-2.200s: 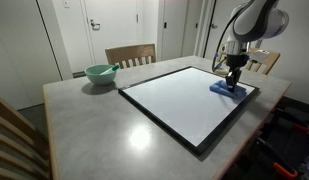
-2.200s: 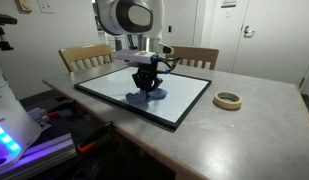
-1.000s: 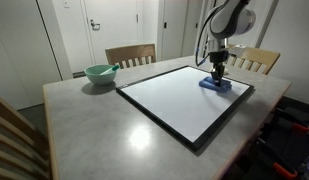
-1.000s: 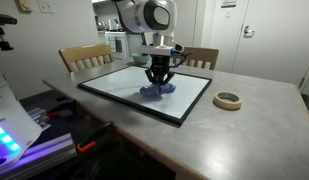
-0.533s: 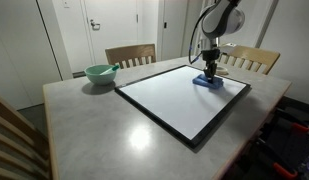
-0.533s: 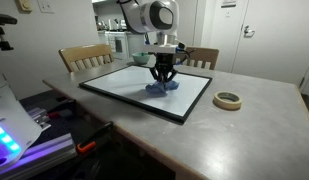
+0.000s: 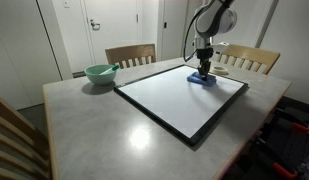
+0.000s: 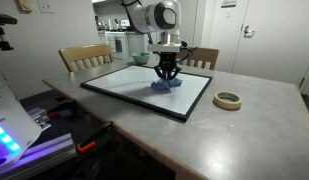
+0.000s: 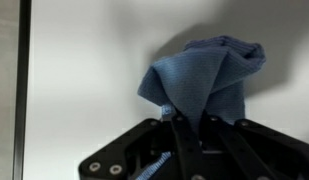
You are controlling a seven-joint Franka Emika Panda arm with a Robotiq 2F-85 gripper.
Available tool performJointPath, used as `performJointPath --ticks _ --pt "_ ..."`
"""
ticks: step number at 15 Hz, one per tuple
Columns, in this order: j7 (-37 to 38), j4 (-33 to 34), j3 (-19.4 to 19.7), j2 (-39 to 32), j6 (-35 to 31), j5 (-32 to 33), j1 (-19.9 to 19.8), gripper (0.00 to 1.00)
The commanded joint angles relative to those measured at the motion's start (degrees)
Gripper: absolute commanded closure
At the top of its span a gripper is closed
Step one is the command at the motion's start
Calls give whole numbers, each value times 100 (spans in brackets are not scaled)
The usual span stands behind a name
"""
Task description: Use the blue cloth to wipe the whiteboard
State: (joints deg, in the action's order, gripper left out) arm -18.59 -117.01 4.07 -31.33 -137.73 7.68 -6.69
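Observation:
The whiteboard [image 7: 179, 100] lies flat on the table, glossy white in a thin black frame, and shows in both exterior views [image 8: 134, 86]. The blue cloth [image 7: 201, 78] rests bunched on the board near its far corner [image 8: 167, 85]. My gripper [image 7: 203, 71] points straight down and is shut on the blue cloth, pressing it to the board [image 8: 166, 78]. In the wrist view the wrinkled blue cloth [image 9: 206, 78] fans out from between my fingers [image 9: 180, 135] over the white surface, with the gripper [image 9: 191, 122] pinching its gathered top. The board's black edge runs down the left.
A pale green bowl [image 7: 100, 73] stands on the grey table beyond the board. A roll of tape [image 8: 228, 100] lies off the board's side. Wooden chairs [image 7: 130, 55] line the far edge, and another chair back [image 7: 14, 135] stands near the camera.
The gripper has dragged the blue cloth across the board toward its far corner, staying shut on it. The board itself has shifted slightly on the table.

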Motion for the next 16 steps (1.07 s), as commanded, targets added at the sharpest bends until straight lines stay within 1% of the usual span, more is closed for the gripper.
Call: performJointPath --ticks 1,9,16 --pt "73 492 -57 -525 -63 121 3 97" --pt "40 967 -109 -755 -68 177 29 97" --pt "-36 1389 -136 -1049 -264 253 33 97"
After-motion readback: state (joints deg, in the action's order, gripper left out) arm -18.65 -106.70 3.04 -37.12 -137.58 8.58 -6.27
